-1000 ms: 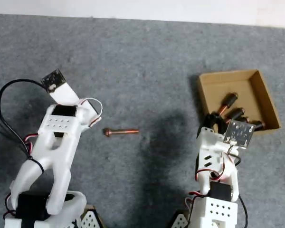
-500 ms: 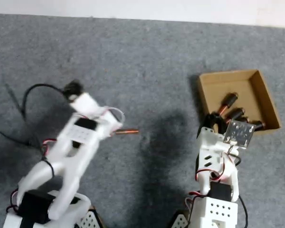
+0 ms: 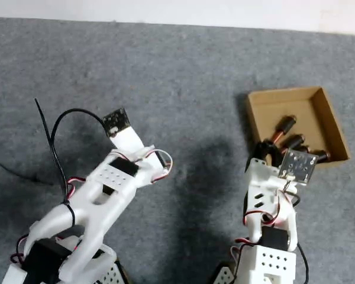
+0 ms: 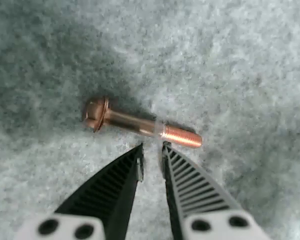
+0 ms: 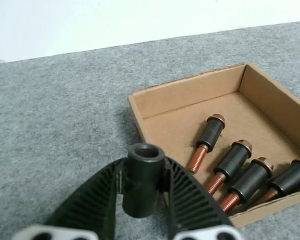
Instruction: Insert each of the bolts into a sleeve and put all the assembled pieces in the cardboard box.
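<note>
A copper bolt [image 4: 140, 125] lies flat on the grey carpet. My left gripper [image 4: 152, 152] hovers just beside its shank, narrowly open with nothing between the fingertips. In the high view the left arm [image 3: 115, 177] covers the bolt. My right gripper [image 5: 142, 187] is shut on a black sleeve [image 5: 141, 175], held upright with its bore facing up, just in front of the cardboard box [image 5: 190, 92]. Seen from above, the right gripper [image 3: 265, 149] sits at the near left corner of the box [image 3: 284, 93]. Several assembled bolt-and-sleeve pieces [image 5: 237, 165] lie in the box.
Grey carpet covers the table, with open room between the two arms and behind them. A black cable [image 3: 53, 148] loops off the left arm. A white wall edge [image 3: 177, 12] bounds the far side.
The left arm has swung right and come down over the bolt, which it now hides in the high view. The right arm has kept still with the sleeve.
</note>
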`<state>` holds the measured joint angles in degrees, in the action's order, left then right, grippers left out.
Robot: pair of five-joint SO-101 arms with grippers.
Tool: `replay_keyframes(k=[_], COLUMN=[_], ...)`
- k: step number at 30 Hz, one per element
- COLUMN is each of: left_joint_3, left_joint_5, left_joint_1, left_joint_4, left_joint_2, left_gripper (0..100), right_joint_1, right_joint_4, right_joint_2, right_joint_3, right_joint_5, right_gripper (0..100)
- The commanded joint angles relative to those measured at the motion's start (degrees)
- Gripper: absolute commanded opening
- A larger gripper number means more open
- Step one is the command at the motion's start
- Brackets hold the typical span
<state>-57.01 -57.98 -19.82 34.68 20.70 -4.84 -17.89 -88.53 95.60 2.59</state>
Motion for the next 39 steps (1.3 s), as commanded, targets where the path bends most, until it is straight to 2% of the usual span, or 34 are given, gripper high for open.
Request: replay_keyframes(k=[1, 14, 24, 31, 39], left_joint_3=[0.3, 2.6, 2.6, 2.3, 2.4], left_joint_5=[-0.5, -0.7, -0.7, -0.5, -0.5], left_joint_1=[-2.2, 0.5, 1.5, 8.0, 6.5], left_joint_4=[0.2, -0.4, -0.9, -6.3, -6.3], left_joint_2=[2.0, -5.9, -6.0, -6.1, -5.5], left_gripper=[8, 8, 8, 8, 8], right_joint_1=[-0.7, -0.7, -0.7, -0.7, -0.7], right_joint_4=[1.6, 1.6, 1.6, 1.6, 1.6], right_joint_2=[-0.9, -0.9, -0.9, -0.9, -0.9], right_joint_3=[0.7, 0.7, 0.7, 0.7, 0.7], right_joint_5=[-0.7, -0.7, -0.7, -0.7, -0.7], right_gripper=[0.6, 0.6, 0.6, 0.7, 0.7])
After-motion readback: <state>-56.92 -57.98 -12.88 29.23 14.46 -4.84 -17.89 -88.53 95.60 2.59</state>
